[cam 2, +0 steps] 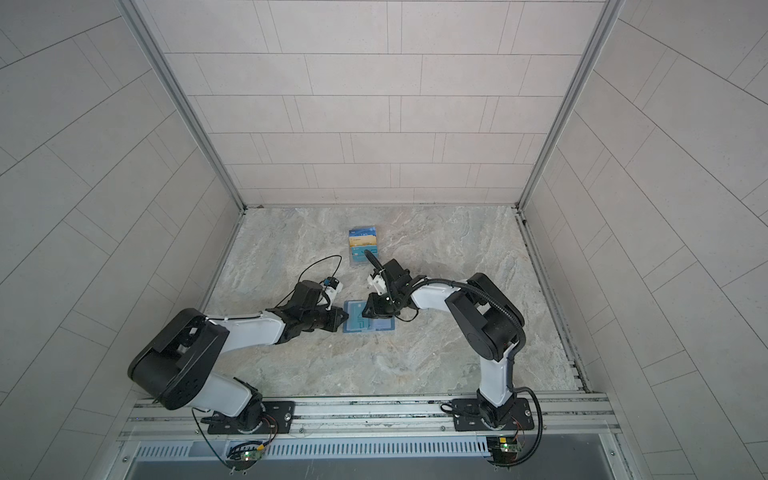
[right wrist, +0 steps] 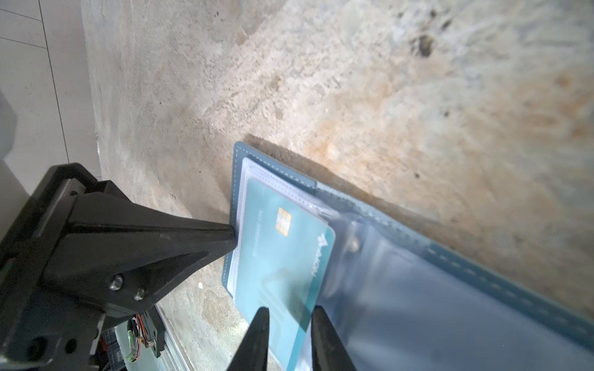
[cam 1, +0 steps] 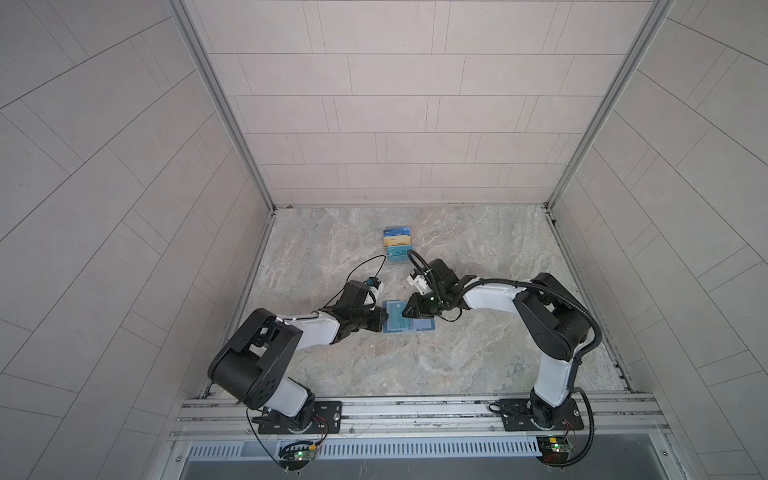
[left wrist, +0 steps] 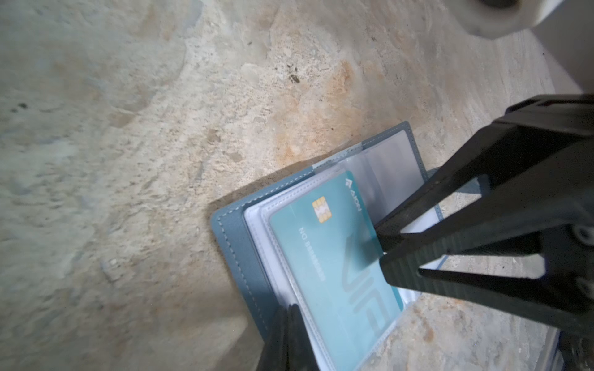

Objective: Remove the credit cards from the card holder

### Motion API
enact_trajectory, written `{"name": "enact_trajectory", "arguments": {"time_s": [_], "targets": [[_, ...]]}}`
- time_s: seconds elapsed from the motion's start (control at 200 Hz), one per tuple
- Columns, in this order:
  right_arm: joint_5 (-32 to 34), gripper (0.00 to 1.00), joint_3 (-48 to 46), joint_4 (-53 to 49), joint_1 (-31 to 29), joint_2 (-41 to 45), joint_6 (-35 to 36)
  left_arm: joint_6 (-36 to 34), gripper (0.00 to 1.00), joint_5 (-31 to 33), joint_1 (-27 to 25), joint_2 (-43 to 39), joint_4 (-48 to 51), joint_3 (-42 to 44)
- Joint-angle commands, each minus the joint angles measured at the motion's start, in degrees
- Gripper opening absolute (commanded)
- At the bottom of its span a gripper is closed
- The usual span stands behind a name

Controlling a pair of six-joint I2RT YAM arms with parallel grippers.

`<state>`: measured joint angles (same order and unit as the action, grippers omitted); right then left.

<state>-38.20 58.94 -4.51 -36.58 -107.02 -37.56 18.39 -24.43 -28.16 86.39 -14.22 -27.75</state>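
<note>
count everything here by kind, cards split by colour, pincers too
card holder: 1
clear stand: 1
teal cards: 2, one in the holder, one on the stand
gold card: 1, on the stand
dark blue card: 1, on the stand
pincers: 2, left pincer, right pincer
total: 8

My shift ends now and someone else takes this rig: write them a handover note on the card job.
Left hand: shut, tip on the open card holder's edge.
Right hand: open, fingers astride the teal card, which sits partly out of its sleeve.
The clear stand behind holds three cards.
Done: holder opened.
Left: grip the card, pull it clear, check other sleeves.
</note>
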Motion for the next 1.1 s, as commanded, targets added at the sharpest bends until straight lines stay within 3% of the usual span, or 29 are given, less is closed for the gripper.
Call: {"name": "enact_trajectory", "arguments": {"time_s": [0.0,0.18,0.39,0.551,1.096], "targets": [[-1.2,0.26,0.99,-0.11,0.02,-0.68,0.47,-1.05,0.0,1.16,-0.17,-0.17,3.89,-0.29],[-3.52,0.26,0.21,2.69,0.6,-1.48,-1.85,-1.06,0.0,1.01,-0.22,-0.11,3.89,-0.25],[-9.08,0.27,-4.08,13.21,2.59,-1.44,-8.14,-0.99,0.0,0.49,-0.16,-0.09,3.6,0.28],[-13.49,0.27,-5.02,18.3,2.58,-2.36,-10.08,-0.69,0.0,0.73,-2.85,0.17,3.37,0.16],[-15.23,0.28,-4.95,18.25,2.07,-6.26,-9.37,2.42,0.0,0.77,-4.22,1.74,-0.14,0.08]]}}
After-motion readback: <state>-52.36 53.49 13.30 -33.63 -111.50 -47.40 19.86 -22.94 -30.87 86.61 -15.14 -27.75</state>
